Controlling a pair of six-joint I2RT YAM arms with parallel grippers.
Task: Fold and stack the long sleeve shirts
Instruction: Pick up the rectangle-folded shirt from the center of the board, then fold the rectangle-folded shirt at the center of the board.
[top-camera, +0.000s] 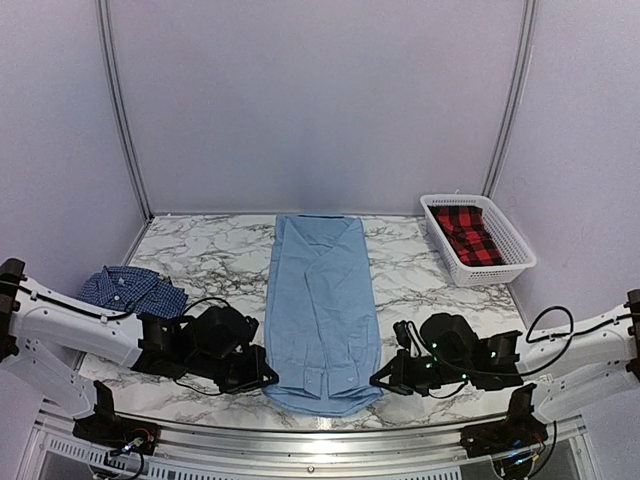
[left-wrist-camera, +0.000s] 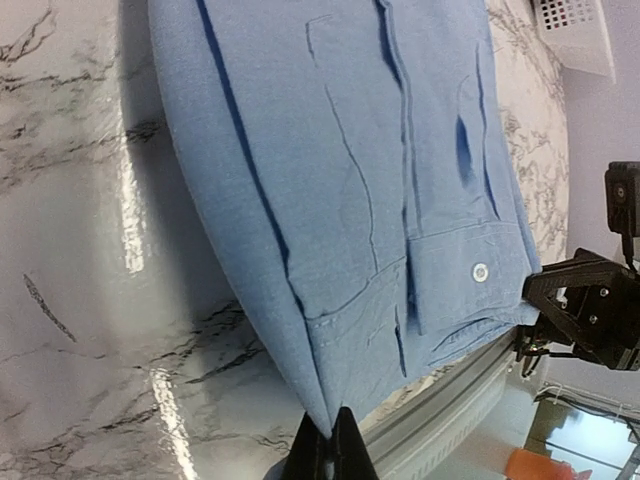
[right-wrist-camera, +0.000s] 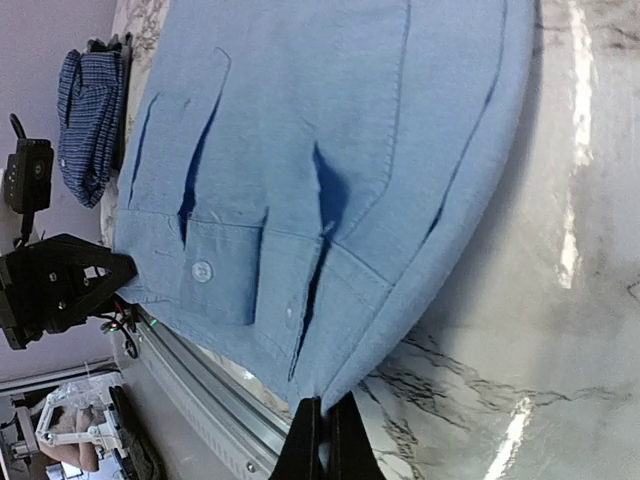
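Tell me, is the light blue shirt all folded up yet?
Only partly. The plain light blue cloth shirt lies as a long strip, sleeves folded in on top, not folded shorter yet.

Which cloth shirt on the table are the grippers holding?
The plain light blue button-up shirt, flat at centre: left gripper and right gripper pinch its near corners. The dark blue checked shirt lies folded, not gripped.

The spread shirt (top-camera: 322, 300) lies between your left gripper (top-camera: 268, 381) and right gripper (top-camera: 378, 381); folded shirt (top-camera: 132, 290) beyond the left (farther back), basket (top-camera: 513, 238) behind the right.
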